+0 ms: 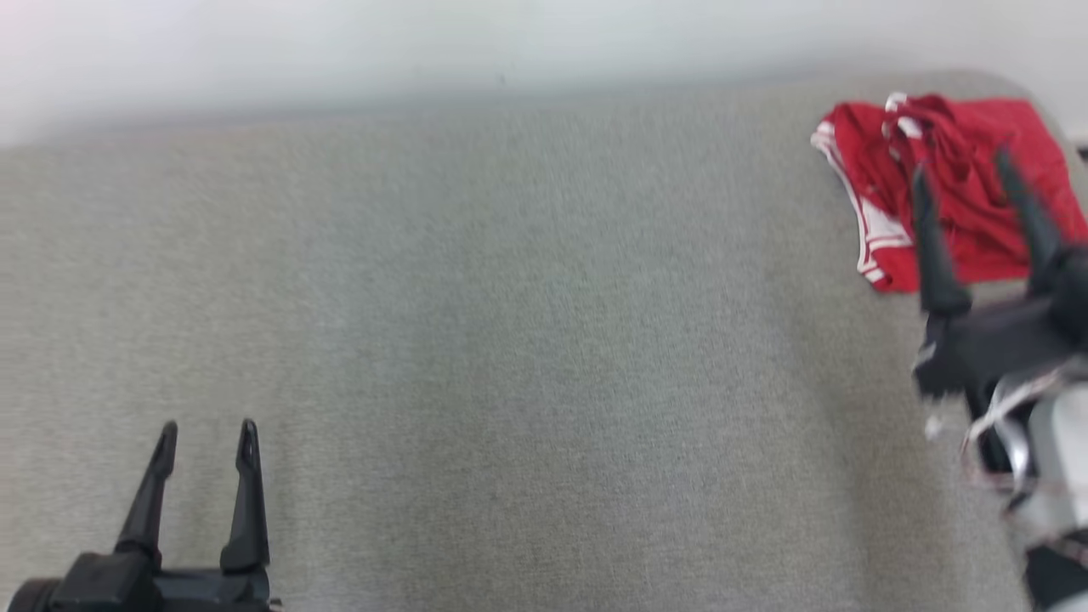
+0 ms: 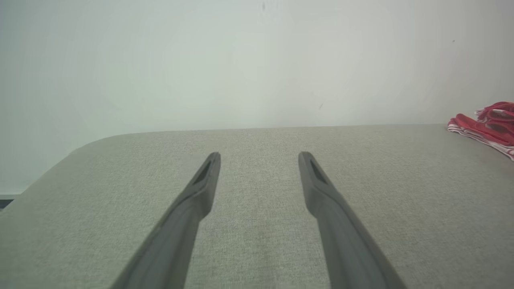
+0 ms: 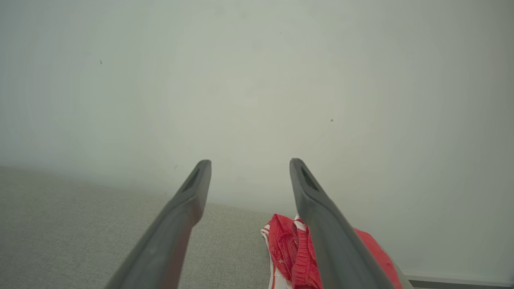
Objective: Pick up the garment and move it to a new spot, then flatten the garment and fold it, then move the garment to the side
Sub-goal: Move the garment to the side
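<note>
The garment (image 1: 943, 183) is a crumpled red piece with white striped trim, lying at the far right corner of the grey table (image 1: 510, 340). My right gripper (image 1: 965, 166) hangs open above it, fingers spread and nothing between them. In the right wrist view the garment (image 3: 291, 251) sits low, below and between the open right gripper (image 3: 249, 164), partly hidden by one finger. My left gripper (image 1: 208, 429) rests open at the near left, far from the cloth. The left wrist view has the left gripper (image 2: 259, 155) open over bare table, with the garment (image 2: 488, 124) at the right edge.
A pale wall (image 1: 425, 42) runs behind the table's far edge. The table's far right corner (image 1: 1003, 85) is rounded, just behind the garment. Grey cloth surface stretches across the middle and left.
</note>
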You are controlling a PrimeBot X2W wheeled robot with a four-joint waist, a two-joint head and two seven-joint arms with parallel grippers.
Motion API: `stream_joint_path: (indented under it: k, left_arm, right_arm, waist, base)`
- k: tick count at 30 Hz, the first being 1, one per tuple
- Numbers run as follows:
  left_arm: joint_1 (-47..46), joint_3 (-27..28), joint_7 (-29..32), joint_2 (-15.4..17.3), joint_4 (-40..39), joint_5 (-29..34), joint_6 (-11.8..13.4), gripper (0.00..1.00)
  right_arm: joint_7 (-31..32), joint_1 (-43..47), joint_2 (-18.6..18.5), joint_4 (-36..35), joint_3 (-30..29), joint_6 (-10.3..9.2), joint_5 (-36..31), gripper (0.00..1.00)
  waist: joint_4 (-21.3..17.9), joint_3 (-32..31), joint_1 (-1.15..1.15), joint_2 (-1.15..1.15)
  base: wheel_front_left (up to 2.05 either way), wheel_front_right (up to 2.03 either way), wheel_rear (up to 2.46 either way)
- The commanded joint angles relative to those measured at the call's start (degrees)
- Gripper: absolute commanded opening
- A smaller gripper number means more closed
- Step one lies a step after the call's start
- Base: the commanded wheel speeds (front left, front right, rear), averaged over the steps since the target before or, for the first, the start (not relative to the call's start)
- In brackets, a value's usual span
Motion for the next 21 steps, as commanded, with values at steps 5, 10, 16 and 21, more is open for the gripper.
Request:
stream_joint_path:
  k: [5, 10, 16, 21]
  left_arm:
    - [2.2, 0.0, -0.4, -0.4, 1.4, -0.1, 0.3, 1.00]
    - [3.0, -0.1, -0.4, -0.4, 2.2, -0.2, 0.4, 1.00]
    - [3.3, -0.2, -0.5, -0.2, 3.7, -0.5, 0.2, 1.00]
    - [3.9, -0.2, -0.5, -0.5, 4.8, -0.6, 0.5, 1.00]
  right_arm:
    - [1.5, 9.8, 2.9, -6.0, -1.7, -0.17, -0.1, 1.00]
    - [1.8, 17.2, 5.4, -10.1, -3.1, -0.17, 0.3, 1.00]
    - [1.4, 24.4, 8.2, -12.7, -4.5, -0.17, 0.8, 1.00]
    - [1.0, 28.6, 10.1, -13.4, -5.4, -0.17, 0.9, 1.00]
  waist:
    - [2.1, -5.1, 0.02, 0.01]
    - [2.8, -6.4, 0.02, 0.01]
    - [3.7, -7.8, 0.02, 0.01]
    - [4.3, -9.0, 0.02, 0.01]
  base:
    - [0.00, 0.00, 0.00]
    - [0.00, 0.00, 0.00]
    - [0.00, 0.00, 0.00]
    - [0.00, 0.00, 0.00]
